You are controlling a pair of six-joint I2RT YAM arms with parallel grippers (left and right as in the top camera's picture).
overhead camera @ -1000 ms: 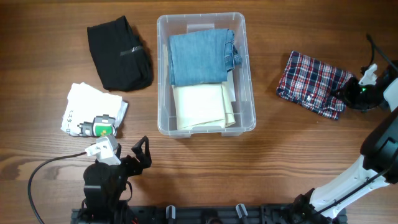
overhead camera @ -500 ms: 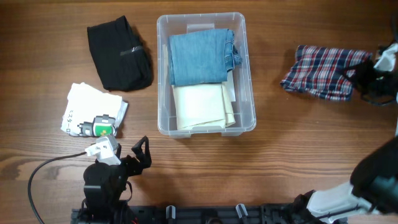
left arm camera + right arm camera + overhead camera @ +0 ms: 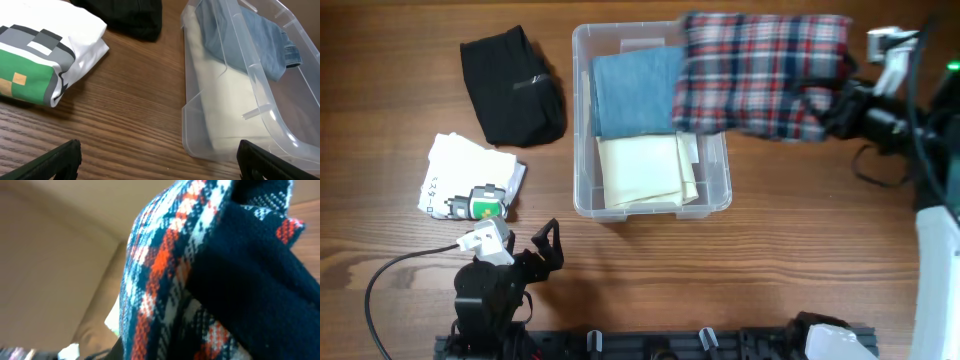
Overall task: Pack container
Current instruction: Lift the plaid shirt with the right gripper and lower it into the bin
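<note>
Container (image 3: 650, 210) sits on the table (image 3: 820, 250) between your arms, with folded denim (image 3: 635, 90) packed at its far end and a cream cloth (image 3: 645, 170) at its near end. Your right gripper (image 3: 840, 110) is clamped on the plaid shirt (image 3: 760, 70), held in the air over the container's far right corner and not yet released. The black garment (image 3: 512, 85) and white printed tee (image 3: 470, 178) lie unpacked to the container's left, and your left gripper (image 3: 545, 250) sits off its near left corner, jaws apart and empty; I judge the job roughly half done.

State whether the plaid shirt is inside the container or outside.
Outside: the right gripper holds the plaid shirt above the container's corner.
</note>
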